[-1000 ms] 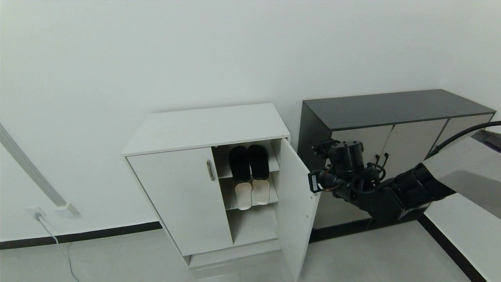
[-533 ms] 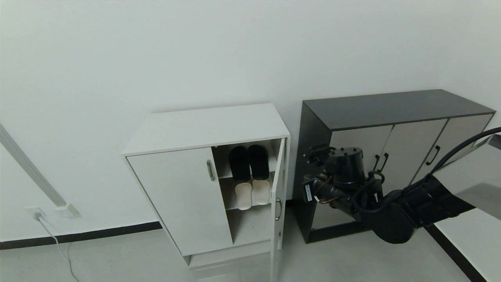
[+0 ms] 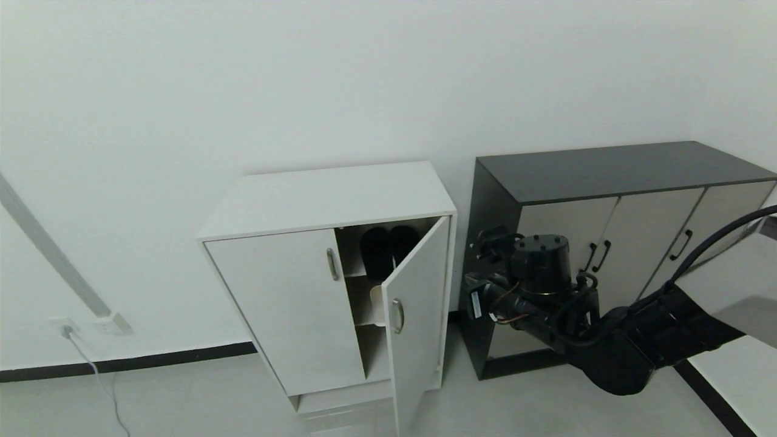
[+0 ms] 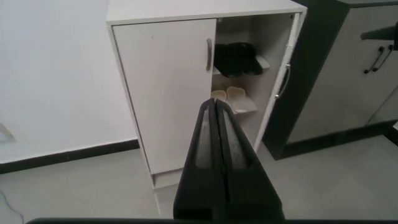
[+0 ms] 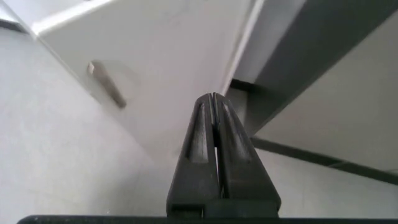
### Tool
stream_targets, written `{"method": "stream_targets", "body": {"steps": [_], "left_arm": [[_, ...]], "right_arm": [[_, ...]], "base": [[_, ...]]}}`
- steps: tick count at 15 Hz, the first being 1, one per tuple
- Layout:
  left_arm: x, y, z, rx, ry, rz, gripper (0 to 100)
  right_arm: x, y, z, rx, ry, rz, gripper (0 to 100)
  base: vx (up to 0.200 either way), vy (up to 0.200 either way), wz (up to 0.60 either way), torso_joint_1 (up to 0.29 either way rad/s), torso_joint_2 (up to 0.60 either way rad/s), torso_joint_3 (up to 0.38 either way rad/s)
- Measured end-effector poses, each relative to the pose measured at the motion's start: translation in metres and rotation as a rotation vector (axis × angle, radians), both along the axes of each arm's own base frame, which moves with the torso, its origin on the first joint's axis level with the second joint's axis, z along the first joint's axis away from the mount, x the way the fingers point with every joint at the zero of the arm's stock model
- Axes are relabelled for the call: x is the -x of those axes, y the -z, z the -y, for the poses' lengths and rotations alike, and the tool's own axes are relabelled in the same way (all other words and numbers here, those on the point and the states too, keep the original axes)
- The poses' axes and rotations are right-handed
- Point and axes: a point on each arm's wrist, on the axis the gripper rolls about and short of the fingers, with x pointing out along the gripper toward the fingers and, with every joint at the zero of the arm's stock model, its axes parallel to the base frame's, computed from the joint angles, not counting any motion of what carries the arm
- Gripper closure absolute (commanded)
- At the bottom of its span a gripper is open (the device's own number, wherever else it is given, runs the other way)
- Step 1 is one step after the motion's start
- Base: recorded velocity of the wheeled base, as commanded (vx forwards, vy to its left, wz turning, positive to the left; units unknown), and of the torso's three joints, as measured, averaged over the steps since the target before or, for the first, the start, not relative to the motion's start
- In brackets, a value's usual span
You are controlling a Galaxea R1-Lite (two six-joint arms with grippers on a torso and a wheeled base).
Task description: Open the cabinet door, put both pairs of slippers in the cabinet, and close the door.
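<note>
head view: white cabinet (image 3: 322, 197) stands against wall, left door (image 3: 285, 303) shut, right door (image 3: 416, 285) swung approx halfway out w/ handle (image 3: 397, 315) facing camera. black slippers (image 3: 379, 252) sit side by side on top shelf, partly hidden by that door. cream slippers (image 3: 376, 300) are on the shelf below, just a sliver seen past the door edge. left wrist view has both pairs inside the cabinet, black above, cream below. right arm (image 3: 546, 285) is low btwn cabinet and dark cabinet (image 3: 607, 167), near the door's hinge side; can't tell if it touches. right tool (image 5: 213, 99) has fingers pressed together, holding nothing, tip aimed at the door's outer face. left tool (image 4: 215, 104) is also closed flat w/ nothing btwn fingers, well back from cabinet, pointing at left door
</note>
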Motion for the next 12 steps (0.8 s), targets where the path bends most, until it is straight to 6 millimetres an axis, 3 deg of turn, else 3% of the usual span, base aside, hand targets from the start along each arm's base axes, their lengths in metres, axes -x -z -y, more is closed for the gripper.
{"method": "stream_targets", "body": {"steps": [3, 12], "left_arm": [[0.0, 0.0, 0.0, 0.0, -0.001, 0.0, 100], [0.0, 0.0, 0.0, 0.0, 0.001, 0.0, 100]], "right_arm": [[0.002, 0.001, -0.001, -0.009, -0.032, -0.005, 100], [0.013, 0.007, 0.011, 0.012, -0.044, 0.03, 100]], "base": [[0.0, 0.0, 0.6, 0.01, 0.0, 0.001], [0.0, 0.0, 0.0, 0.0, 0.0, 0.0]]}}
